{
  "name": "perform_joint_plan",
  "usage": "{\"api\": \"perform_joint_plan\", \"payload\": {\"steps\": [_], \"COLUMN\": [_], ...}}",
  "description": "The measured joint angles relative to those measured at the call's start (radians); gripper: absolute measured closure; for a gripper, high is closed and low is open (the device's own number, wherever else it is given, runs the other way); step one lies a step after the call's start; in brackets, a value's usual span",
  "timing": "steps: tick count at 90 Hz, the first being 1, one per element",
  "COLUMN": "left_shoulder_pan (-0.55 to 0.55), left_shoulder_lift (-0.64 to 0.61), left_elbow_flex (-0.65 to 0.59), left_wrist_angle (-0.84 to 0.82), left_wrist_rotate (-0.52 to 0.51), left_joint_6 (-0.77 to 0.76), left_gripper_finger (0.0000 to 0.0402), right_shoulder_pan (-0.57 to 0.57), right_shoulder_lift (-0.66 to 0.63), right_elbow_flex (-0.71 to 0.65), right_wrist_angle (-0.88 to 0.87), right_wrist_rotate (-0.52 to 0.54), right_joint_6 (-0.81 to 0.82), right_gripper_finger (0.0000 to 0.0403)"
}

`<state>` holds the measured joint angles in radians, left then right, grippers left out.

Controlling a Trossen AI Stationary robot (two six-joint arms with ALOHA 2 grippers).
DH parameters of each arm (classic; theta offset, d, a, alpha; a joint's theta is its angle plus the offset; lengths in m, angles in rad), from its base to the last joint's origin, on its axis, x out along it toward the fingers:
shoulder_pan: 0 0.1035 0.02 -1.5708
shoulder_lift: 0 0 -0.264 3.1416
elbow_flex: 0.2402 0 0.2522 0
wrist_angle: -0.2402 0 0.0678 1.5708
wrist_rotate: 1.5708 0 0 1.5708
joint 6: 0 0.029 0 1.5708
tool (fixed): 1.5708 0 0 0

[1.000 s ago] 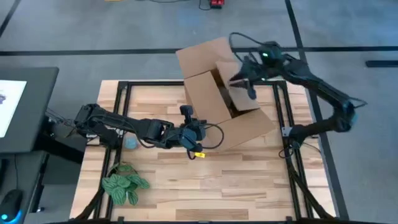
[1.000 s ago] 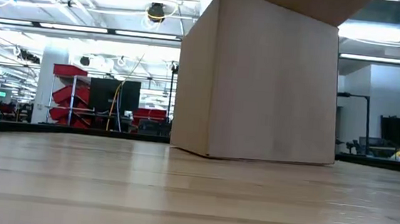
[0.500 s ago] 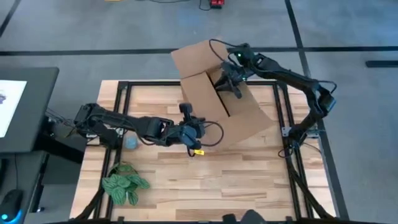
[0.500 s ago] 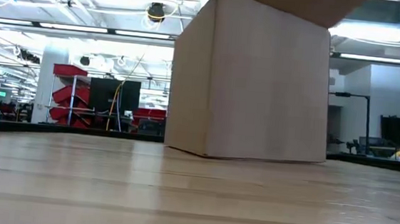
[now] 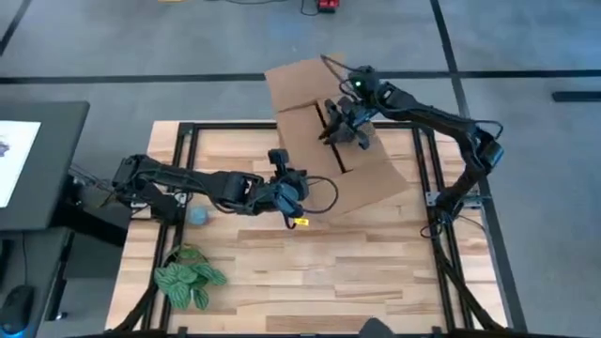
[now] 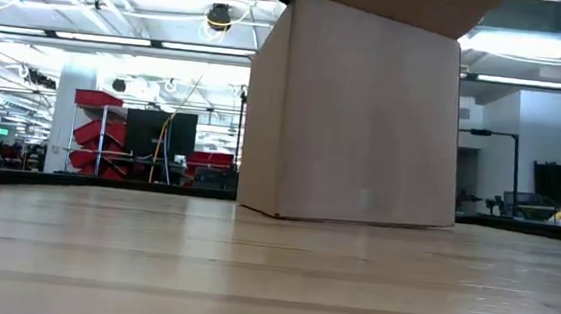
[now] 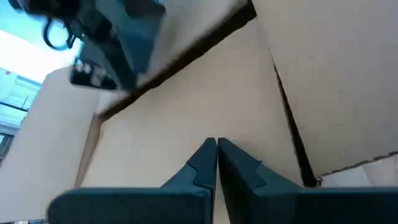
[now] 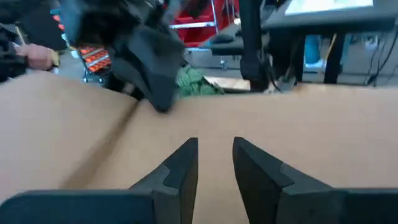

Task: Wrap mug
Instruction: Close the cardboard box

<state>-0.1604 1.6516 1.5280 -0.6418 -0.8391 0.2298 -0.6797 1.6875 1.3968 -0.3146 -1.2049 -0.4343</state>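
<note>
Hovering over cardboard box [image 5: 324, 141]: right claw [image 5: 346, 131] (fingers apart).

Overhead camera looking straight down on the wooden table [image 5: 310, 272], low camera at tabletop level facing the cardboard box [image 6: 359, 113] close up, both wrist cameras pressed near that same box, shared by every view.

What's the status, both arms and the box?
Left gripper shut, against cardboard box near side. Right gripper open over top flaps. No mug visible.
</note>
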Motion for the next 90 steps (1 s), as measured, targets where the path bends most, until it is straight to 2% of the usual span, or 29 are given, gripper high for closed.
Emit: {"api": "perform_joint_plan", "payload": {"steps": [19,27,40,59,73,81,90], "left_shoulder_pan": [-0.011,-0.024,-0.058,-0.15,-0.221,-0.251,-0.258], "left_shoulder_lift": [-0.031,-0.061,-0.115,-0.167,-0.188,-0.183,-0.155], "left_elbow_flex": [-0.005,-0.007,-0.006,-0.005,-0.004,-0.037,-0.095], "left_wrist_angle": [-0.001,0.0,0.002,-0.134,-0.221,-0.149,0.004], "left_wrist_rotate": [0.008,0.018,0.021,0.035,0.178,0.238,0.273], "left_joint_6": [-0.008,-0.017,-0.086,-0.338,-0.633,-0.728,-0.72], "left_gripper_finger": [0.0401,0.0402,0.0402,0.0402,0.0402,0.0402,0.0402], "right_shoulder_pan": [0.002,-0.01,-0.01,-0.012,-0.012,-0.012,-0.012], "right_shoulder_lift": [0.049,0.049,0.049,0.049,0.049,0.048,0.045], "right_elbow_flex": [0.0,0.0,0.0,0.001,0.001,0.001,0.001], "right_wrist_angle": [0.011,0.008,0.004,-0.022,-0.028,-0.028,-0.027], "right_wrist_rotate": [0.04,0.093,0.133,0.16,0.183,0.184,0.19], "right_joint_6": [0.0,0.008,0.008,0.007,0.007,0.007,0.008], "right_gripper_finger": [0.0313,0.0313,0.0313,0.0313,0.0313,0.0313,0.0313]}}
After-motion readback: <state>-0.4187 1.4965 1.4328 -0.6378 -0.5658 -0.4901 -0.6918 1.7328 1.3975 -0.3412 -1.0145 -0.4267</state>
